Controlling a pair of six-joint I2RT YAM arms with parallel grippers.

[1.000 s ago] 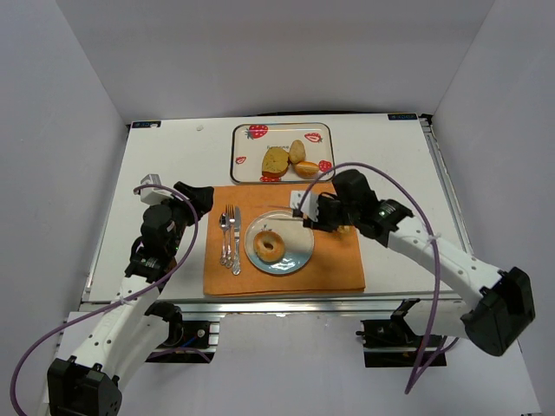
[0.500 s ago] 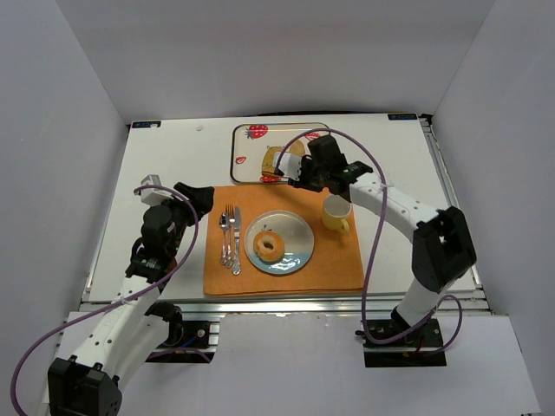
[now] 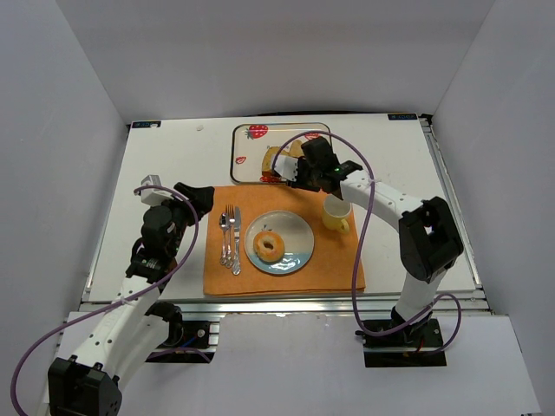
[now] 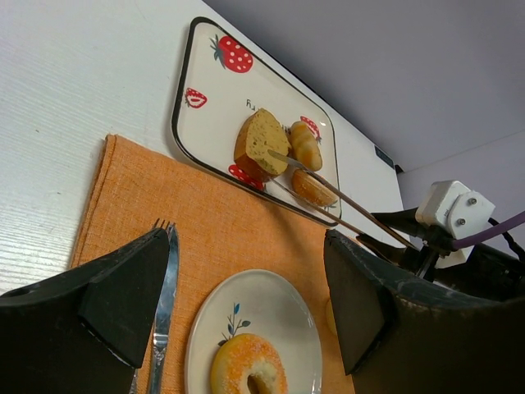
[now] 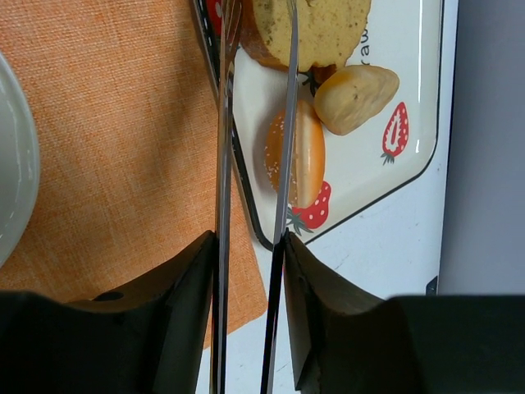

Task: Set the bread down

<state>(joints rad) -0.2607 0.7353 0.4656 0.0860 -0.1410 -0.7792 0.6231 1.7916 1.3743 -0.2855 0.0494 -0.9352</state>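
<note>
So the right arm just swung off the orange mat (image 3: 334,260) by the yellow cup (image 3: 336,214) and back to the strawberry tray (image 4: 213,107) at the far side of the desk. The right gripper (image 3: 301,176) is clamped on a pair of long metal tongs (image 5: 223,164), which aren't carrying anything. Their blades are a little apart, and in the left wrist view the tips look like they're right at the slice of bread (image 4: 261,144). I can't tell if they're actually pinching it. A ring-shaped bread (image 3: 268,246) is already on the plate (image 3: 297,236). The slice, a roll (image 5: 355,98) and a small bun (image 5: 308,160) are on the tray. My guess is it's going for another piece, probably the slice. The left gripper (image 3: 195,199) hasn't budged. It's spread wide with nothing in it, beside the mat.
</note>
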